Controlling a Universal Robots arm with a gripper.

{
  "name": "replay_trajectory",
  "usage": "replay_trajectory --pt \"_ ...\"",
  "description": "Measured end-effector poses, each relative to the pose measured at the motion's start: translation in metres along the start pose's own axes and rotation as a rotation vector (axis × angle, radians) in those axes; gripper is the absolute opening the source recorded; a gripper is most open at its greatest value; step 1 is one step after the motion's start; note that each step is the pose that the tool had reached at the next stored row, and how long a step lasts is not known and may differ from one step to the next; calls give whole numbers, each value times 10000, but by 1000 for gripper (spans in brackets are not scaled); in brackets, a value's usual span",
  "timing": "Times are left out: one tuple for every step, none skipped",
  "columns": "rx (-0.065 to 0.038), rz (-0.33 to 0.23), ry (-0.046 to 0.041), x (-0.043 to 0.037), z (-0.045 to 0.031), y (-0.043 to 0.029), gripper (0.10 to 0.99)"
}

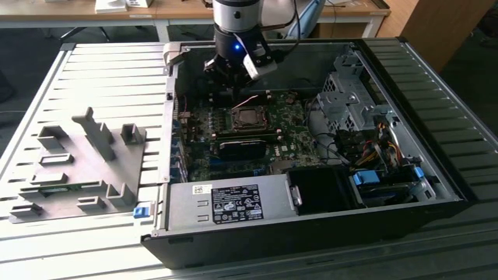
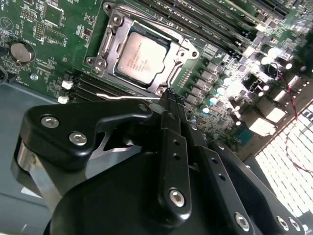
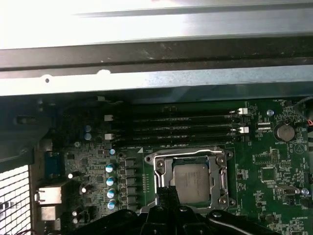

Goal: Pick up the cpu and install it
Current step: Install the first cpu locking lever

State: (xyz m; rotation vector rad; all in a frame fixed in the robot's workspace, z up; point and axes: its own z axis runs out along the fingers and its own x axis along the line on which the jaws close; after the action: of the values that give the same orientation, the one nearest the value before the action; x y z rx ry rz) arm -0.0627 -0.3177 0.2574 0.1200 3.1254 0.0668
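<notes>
The cpu (image 2: 142, 54), a flat square chip with a silvery-grey top, lies in the metal socket frame (image 2: 110, 44) on the green motherboard (image 2: 58, 44). In the exterior view the cpu (image 1: 249, 118) sits near the middle of the open computer case, with my gripper (image 1: 235, 93) hanging just above and behind it. In the second wrist view my gripper (image 2: 168, 98) has its two black fingers pressed together with nothing between them, the tips apart from the chip's edge. The first wrist view shows the cpu (image 3: 191, 182) beside my gripper (image 3: 168, 192) tips.
The black case wall (image 1: 311, 233) surrounds the board. A drive cage (image 1: 350, 96) and loose cables (image 1: 374, 146) crowd the exterior view's right. Memory slots (image 3: 176, 129) run beside the socket. A grey fixture plate (image 1: 78, 163) with blocks lies on the slatted table.
</notes>
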Motion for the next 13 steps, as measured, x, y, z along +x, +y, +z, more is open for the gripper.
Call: replay_trajectory --pt "1 0 0 -6 8 1 106" --pt "1 0 0 -12 17 3 106" --pt "2 0 1 -18 24 5 106" --pt "1 0 1 -24 32 7 106" --pt "1 0 1 -28 40 10 106" --pt "1 0 1 -32 48 12 106" --pt "1 0 1 -35 55 14 106" --pt "2 1 2 -37 59 16 106" --pt "2 2 1 -39 62 18 106" --pt "1 1 1 -39 64 19 106" --pt "2 0 2 -39 65 19 106" --pt "3 0 2 -40 66 19 106" --pt "3 0 2 -40 66 19 106"
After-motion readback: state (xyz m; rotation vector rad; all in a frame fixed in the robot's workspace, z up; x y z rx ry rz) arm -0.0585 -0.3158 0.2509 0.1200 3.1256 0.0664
